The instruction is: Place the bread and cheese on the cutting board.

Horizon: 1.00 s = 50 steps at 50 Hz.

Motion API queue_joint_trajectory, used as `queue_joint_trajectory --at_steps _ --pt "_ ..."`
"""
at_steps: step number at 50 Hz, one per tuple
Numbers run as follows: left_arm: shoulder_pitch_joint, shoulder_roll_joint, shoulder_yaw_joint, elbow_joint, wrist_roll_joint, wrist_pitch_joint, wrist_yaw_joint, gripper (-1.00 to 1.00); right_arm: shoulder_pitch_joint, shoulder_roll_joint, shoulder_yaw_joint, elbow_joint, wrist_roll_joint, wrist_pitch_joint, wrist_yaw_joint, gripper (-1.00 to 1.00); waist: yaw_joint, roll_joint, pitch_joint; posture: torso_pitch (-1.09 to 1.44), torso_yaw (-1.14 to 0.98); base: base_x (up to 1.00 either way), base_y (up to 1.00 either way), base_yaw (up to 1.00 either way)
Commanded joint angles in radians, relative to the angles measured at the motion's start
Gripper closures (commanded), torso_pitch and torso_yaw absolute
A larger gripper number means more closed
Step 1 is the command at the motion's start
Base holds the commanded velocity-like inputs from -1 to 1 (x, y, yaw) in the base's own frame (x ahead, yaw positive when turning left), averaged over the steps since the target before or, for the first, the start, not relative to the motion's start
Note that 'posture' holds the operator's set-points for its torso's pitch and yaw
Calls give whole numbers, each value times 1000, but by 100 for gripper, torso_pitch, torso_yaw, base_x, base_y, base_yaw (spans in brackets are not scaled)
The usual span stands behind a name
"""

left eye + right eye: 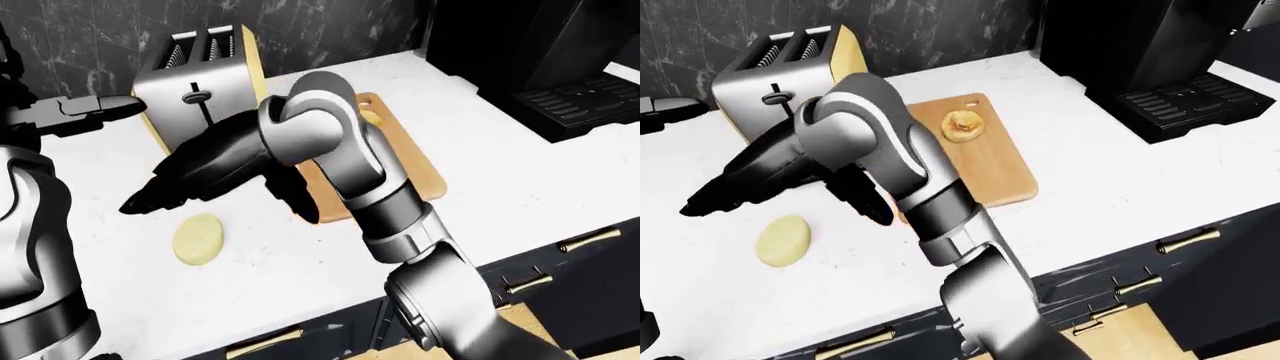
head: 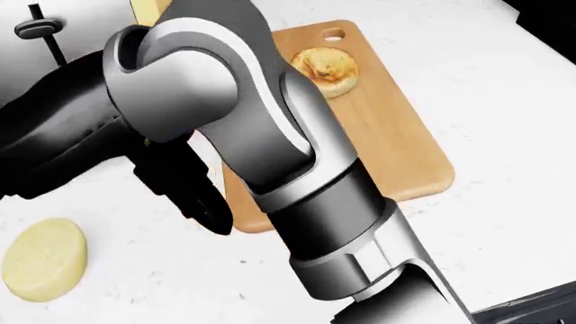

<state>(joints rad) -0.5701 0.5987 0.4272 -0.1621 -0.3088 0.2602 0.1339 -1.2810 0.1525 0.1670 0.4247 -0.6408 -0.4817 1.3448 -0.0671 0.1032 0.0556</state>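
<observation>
Bread (image 2: 326, 68) sits on cutting board (image 2: 396, 145) at its 12 o'clock end. Cheese (image 1: 783, 240) on table (image 1: 1080, 180), 8 o'clock of board. My right hand (image 1: 715, 196) hovers above the cheese, empty; finger spread unclear.

A steel toaster (image 1: 775, 64) and black coffee machine (image 1: 1160, 67) share the white counter (image 1: 1110, 176).

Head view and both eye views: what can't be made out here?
- Cutting board: its left edge is hidden by the right arm in head view.
- Right hand: finger pose unreadable, flat black in right-eye view.
- Left hand: only partly seen in left-eye view; grip unclear.
- Toaster: mostly blocked in head view.
- Cheese and bread: clear.
</observation>
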Motion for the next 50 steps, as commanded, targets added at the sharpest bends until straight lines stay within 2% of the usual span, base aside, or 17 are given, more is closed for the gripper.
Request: queue_joint_trajectory --at_steps 1,9,17,24,32,45,50 --pt "-23 20 17 -27 1 -25 2 -100 -44 5 -21 -7 -6 -18 -37 -100 -2 10 -27 0 0 0 0 0" --pt "-17 24 23 -32 -4 -23 2 -100 -79 36 -18 76 -39 -51 -85 -100 -3 15 -28 0 0 0 0 0" --pt "-14 25 26 -36 -8 -22 4 -100 -59 66 -4 86 -73 -69 -99 -100 -3 17 -29 0 0 0 0 0" --pt "-15 26 25 -31 -8 -26 5 -100 -43 86 6 127 -147 -91 -161 -100 -2 19 -31 0 0 0 0 0" --pt "-12 26 25 -32 -9 -27 6 -100 -74 102 3 224 -221 -124 -283 -100 -1 21 -33 0 0 0 0 0" --pt "-5 22 28 -33 -10 -30 6 -100 -34 157 22 227 -272 -107 -307 -100 1 22 -33 0 0 0 0 0" --pt "1 22 31 -34 -12 -32 5 -100 -59 148 18 312 -293 -148 -361 -100 1 24 -35 0 0 0 0 0"
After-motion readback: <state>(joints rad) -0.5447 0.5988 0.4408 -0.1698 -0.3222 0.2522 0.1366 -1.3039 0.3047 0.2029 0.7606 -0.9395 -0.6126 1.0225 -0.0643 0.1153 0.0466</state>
